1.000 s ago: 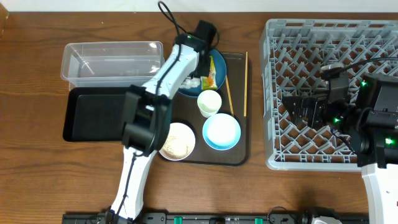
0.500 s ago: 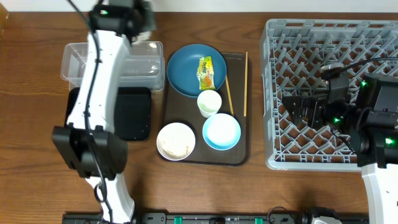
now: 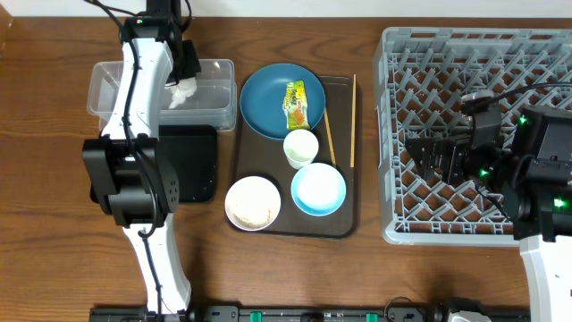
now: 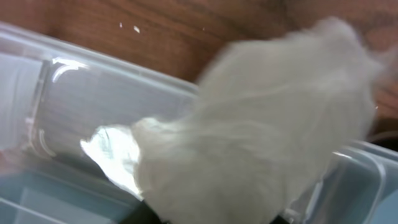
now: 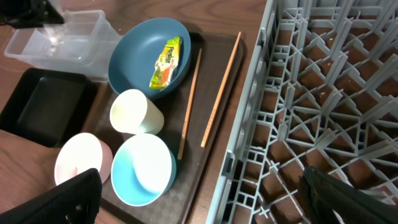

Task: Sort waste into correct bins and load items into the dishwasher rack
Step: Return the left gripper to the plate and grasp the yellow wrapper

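Blurred tissue (image 4: 261,124) hides the left jaws, so I cannot tell their state; right jaws stand open.

A robotics lab bench staged as a dishwashing station is indicated. A bare wooden tabletop (image 3: 54,179) is seen, with a left arm (image 3: 143,80) and a right arm (image 3: 543,268) standing at its near edge along a black rail (image 3: 295,315). A grey dishwasher rack (image 3: 420,36) is set at its right edge, beside tableware (image 3: 318,190) on a brown tray (image 3: 344,215).
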`<state>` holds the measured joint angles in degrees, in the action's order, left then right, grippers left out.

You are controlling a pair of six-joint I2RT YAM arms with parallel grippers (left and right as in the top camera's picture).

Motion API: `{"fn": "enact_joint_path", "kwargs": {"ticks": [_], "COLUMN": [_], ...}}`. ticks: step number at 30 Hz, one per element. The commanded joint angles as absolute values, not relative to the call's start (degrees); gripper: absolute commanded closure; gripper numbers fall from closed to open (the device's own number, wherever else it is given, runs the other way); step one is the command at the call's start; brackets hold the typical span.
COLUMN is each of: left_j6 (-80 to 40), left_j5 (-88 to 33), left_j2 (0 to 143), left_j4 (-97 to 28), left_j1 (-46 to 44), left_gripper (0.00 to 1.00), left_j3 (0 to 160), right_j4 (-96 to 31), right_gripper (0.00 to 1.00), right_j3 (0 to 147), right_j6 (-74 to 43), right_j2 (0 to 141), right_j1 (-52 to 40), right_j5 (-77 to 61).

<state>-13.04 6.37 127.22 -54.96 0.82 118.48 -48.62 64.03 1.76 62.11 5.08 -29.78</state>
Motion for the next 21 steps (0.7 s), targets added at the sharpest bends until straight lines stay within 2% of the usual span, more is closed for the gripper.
{"fn": "enact_joint_path", "kwargs": {"ticks": [1, 3, 5, 13, 17, 21], "left_j6": [-13.02, -13.02, -13.02, -11.00, -6.63, -5.08], "left_j5": [6.50, 6.48, 6.48, 3.18, -2.39, -2.37], "left_j2": [126.80, 126.48, 125.75, 119.57, 118.65, 120.20], "left_j4": [-55.02, -55.05, -55.42, -55.75, -55.70, -55.92], "left_j1": [0.73, 0.73, 0.64, -2.39, -7.03, -12.05], "left_gripper": [0.36, 0.21, 0.18, 0.16, 0.16, 0.16], "left_j3": [118.37, 118.37, 118.41, 118.41, 118.41, 118.34], "right_j4": [-48.64, -48.62, -48.64, -48.71, -48.71, -48.71], "right_gripper": [0.01, 0.01, 0.01, 0.01, 0.01, 0.01], "right_j3": [65.34, 65.34, 65.34, 65.34, 65.34, 65.34], "right_j6": [2.20, 2.22, 2.20, 2.20, 2.20, 2.20], "right_j2": [61.89, 61.89, 61.89, 61.89, 61.89, 61.89], "right_j1": [5.19, 5.19, 5.17, 5.19, 5.17, 5.19], "right_j5": [-30.48, -30.48, -30.48, -30.46, -30.46, -30.46]}}
